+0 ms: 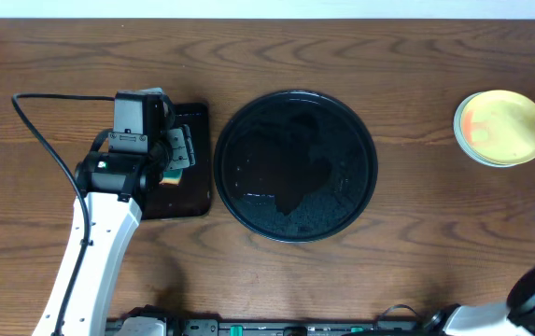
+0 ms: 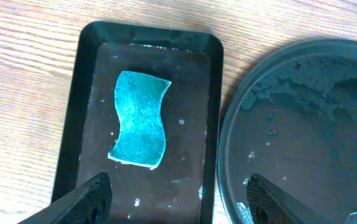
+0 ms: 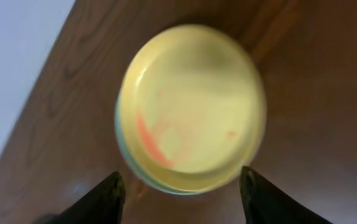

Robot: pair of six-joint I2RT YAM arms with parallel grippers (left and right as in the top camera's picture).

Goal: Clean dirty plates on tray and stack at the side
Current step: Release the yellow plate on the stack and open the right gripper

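One teal sponge (image 2: 139,119) lies in a rectangular dish (image 2: 72,124) beside the tray (image 2: 315,137).

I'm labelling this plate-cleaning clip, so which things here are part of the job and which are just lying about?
Part of the job:
- stack of plates, pale yellow on top, smeared orange
- round black tray, no plates on it
- teal sponge, likely the wiper

Just there:
- small rectangular tray, holding the sponge
- loose black cable

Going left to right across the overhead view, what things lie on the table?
small rectangular tray → round black tray → stack of plates, yellow one on top
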